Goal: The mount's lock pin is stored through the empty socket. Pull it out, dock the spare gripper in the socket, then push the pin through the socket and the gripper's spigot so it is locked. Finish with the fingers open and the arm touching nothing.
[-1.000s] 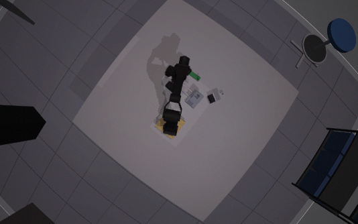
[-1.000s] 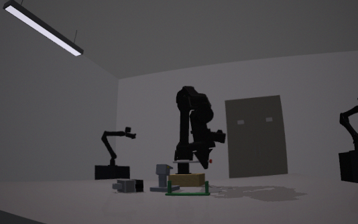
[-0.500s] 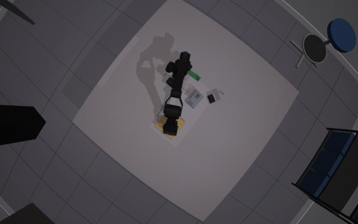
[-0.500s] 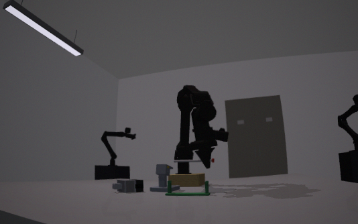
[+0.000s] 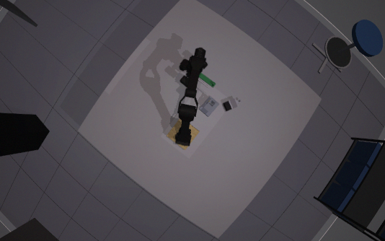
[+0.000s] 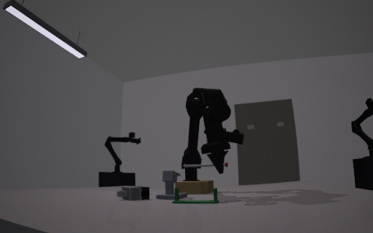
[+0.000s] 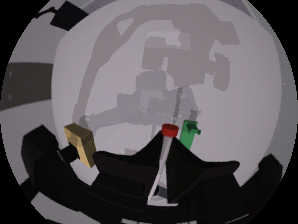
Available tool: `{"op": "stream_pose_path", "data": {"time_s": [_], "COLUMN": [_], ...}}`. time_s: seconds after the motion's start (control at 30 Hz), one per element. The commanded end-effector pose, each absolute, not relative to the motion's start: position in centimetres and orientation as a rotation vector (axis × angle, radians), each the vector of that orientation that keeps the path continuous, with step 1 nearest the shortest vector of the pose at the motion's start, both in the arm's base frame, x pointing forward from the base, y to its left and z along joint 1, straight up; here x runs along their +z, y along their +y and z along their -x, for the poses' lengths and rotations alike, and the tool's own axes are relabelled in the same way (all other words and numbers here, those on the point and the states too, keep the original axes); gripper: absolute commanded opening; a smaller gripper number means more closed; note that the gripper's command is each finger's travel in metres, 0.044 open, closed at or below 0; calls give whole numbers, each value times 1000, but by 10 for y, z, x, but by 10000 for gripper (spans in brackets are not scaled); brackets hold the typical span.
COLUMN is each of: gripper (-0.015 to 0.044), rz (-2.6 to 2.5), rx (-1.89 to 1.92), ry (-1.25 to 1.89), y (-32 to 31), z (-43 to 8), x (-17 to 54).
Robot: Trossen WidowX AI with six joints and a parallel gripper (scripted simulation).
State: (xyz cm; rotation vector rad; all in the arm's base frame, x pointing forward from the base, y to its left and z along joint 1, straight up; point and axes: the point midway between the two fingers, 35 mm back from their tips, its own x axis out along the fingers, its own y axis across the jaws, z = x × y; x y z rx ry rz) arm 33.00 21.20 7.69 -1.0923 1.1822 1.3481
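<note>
My gripper [image 6: 220, 169] [image 7: 164, 134] is shut on the lock pin, near its red head, in the air above table height. The lock pin [image 6: 200, 165] [image 7: 165, 150] is a thin pale rod with a red head; it lies roughly level in the exterior view, its plain end pointing left. The grey-blue mount [image 5: 206, 109] [image 6: 170, 188] stands on the table, its socket head raised on a post, with no pin seen through it. The spare gripper [image 5: 228, 104] [image 6: 131, 193], grey with a black end, lies on the table beside the mount. In the top view the arm hides my fingers.
A green rack [image 5: 207, 80] [image 6: 195, 201] [image 7: 187, 137] with two uprights stands on the table near the mount. The arm's wooden base block [image 5: 172, 134] [image 6: 195, 187] [image 7: 83, 145] is behind the mount in the exterior view. The arm's shadow falls on the table.
</note>
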Motion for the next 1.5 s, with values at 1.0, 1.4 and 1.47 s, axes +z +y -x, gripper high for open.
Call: {"op": "stream_pose_path", "data": {"time_s": [1.0, 1.4, 1.47], "gripper": [0, 0, 0], "rz": [1122, 1122, 1122], "rx": [1375, 1377, 1377], "ry": [1158, 1158, 1157], "y": [245, 245, 245], "z": [-380, -380, -380], "x": [71, 54, 51]}}
